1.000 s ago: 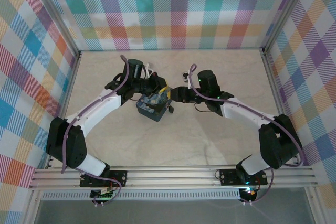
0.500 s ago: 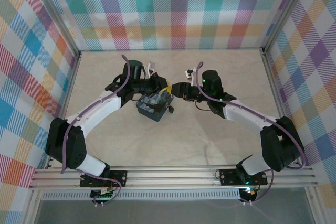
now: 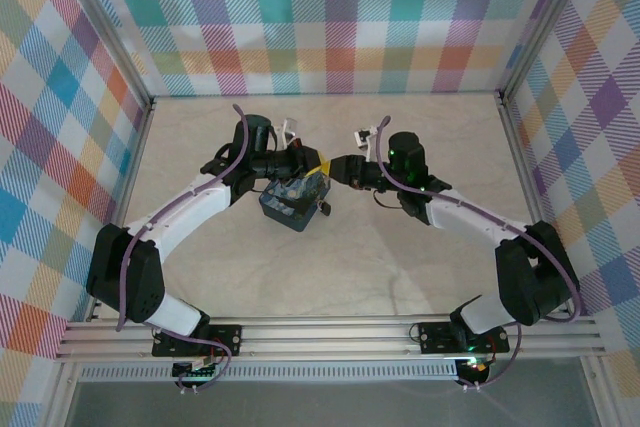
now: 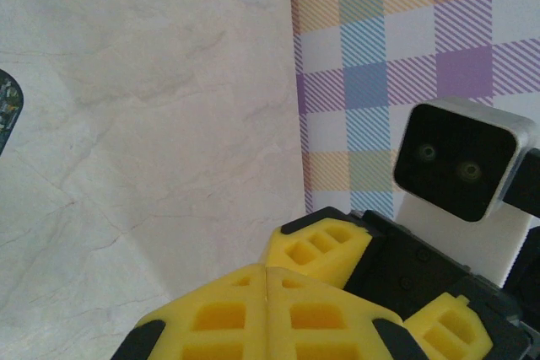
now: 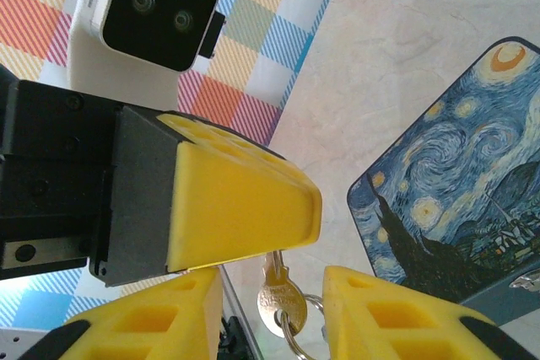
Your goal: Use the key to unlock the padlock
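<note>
Between the half-open fingers of the right gripper [image 5: 272, 286] hangs the key [image 5: 274, 299], touching neither pad. Its blade is pinched just above by the left gripper [image 5: 283, 208], fully closed. Beyond lies the swirl-painted tin [image 5: 456, 191] on the table [image 5: 396, 31], with the small dark padlock [image 3: 324, 207] at its right edge.

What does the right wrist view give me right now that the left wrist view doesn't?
Right wrist: the key, its blade tucked into the shut left hand and its head between the open right hand's fingers; also the painted tin and the left arm's camera. Left wrist: the right arm's camera and a broad stretch of table. Both: yellow fingers of both hands, marble table, plaid wall.
</note>
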Controlling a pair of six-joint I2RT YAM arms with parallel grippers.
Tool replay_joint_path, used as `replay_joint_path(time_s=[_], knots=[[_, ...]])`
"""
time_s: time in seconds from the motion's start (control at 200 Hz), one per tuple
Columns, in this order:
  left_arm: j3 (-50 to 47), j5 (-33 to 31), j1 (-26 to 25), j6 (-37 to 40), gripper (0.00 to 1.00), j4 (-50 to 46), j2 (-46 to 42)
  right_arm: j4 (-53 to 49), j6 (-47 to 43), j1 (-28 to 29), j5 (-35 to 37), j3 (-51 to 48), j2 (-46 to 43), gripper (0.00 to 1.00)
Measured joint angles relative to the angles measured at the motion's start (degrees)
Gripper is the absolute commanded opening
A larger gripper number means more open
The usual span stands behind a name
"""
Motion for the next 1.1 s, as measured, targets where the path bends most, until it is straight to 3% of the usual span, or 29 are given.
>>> replay_joint_path(time_s=[0.485, 0.905, 1.01, 1.1], knots=[[-0.2, 0.7, 0.0, -0.7, 0.0, 2.2, -0.1, 7.0, 5.5, -0.1, -2.4, -2.6, 0.4, 0.22], [-1.6, 0.8, 0.3, -1.8, 0.0, 3.8, -1.4, 12.1, 9.8, -0.1, -3.2, -4.3, 0.9, 0.01], [-2.0, 1.0, 0.3, -1.9, 0.0, 4.7, -1.5, 13.4, 10.4, -0.1, -3.2, -4.8, 0.9, 0.0], [-2.1, 0.9, 0.3, -1.9, 0.24, 4.8, -1.5, 13.5, 10.5, -0.1, -3.0, -4.9, 0.9, 0.0]])
